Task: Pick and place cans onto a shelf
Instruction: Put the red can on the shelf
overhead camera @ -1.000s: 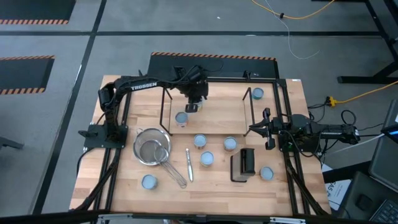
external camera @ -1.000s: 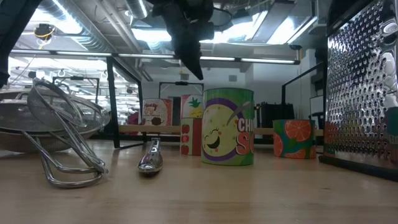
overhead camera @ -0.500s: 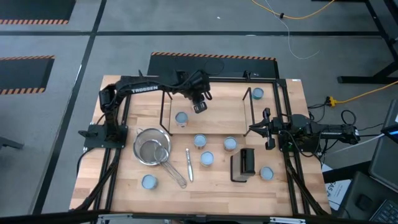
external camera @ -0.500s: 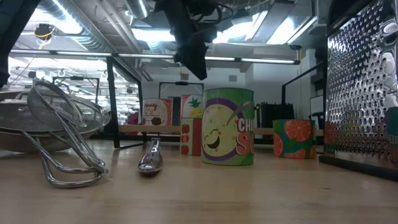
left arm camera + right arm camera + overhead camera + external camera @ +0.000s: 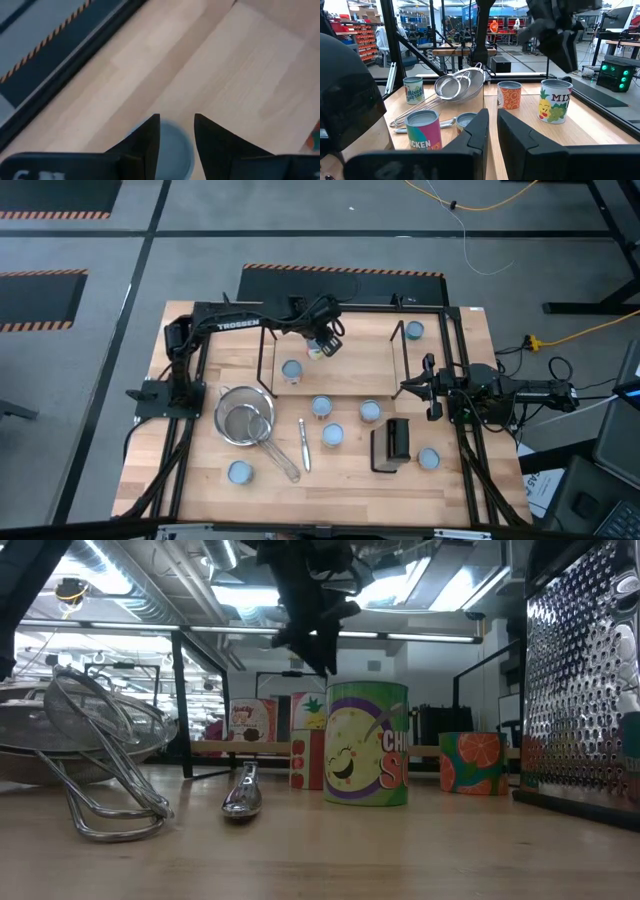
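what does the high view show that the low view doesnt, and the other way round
Only the high view shows the whole shelf with two cans on it, the right gripper waiting at the table's right edge, and the blue tops of the other cans, such as the one near the front left. Only the low view shows the can labels, such as the green one, and the room behind. Both show the left gripper above the shelf, the strainer, the spoon and the grater.

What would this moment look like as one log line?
left claw: open, above shelf | two cans: on shelf | right claw: waiting at table's right
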Available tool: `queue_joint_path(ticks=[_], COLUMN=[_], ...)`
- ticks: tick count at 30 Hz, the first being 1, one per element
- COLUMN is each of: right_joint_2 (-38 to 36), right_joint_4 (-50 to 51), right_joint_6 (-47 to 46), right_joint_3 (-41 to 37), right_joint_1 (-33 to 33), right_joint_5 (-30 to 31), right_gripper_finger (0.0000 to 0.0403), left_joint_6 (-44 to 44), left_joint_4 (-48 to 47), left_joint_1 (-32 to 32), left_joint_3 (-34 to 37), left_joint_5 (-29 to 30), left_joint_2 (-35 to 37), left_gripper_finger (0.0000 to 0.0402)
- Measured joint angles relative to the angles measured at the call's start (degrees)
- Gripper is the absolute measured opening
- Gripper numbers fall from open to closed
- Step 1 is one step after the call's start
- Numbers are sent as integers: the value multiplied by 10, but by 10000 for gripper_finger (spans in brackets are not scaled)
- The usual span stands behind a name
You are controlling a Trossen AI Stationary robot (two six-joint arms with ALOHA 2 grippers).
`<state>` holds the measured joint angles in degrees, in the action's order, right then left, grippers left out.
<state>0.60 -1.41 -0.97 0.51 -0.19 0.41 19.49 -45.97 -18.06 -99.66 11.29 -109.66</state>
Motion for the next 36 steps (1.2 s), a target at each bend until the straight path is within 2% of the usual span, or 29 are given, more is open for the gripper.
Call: queue_joint_path(ticks=[10,32,36], right_joint_2=[1,0,0], right_joint_4=[0,0,1], right_joint_6=[0,0,0], right_joint_3=[0,0,0], right_joint_1=[0,0,0], right_joint_5=[-2,-4,-4], right_gripper_finger=[45,45,45], left_joint_6=[-1,-5,-6], left_joint_4=[-4,-21,-21], left_joint_1=[4,13,13], left_joint_3=[1,2,2], left_joint_5=[7,6,6], left_joint_2=[-41,-44,-44], left_gripper_finger=[112,112,96])
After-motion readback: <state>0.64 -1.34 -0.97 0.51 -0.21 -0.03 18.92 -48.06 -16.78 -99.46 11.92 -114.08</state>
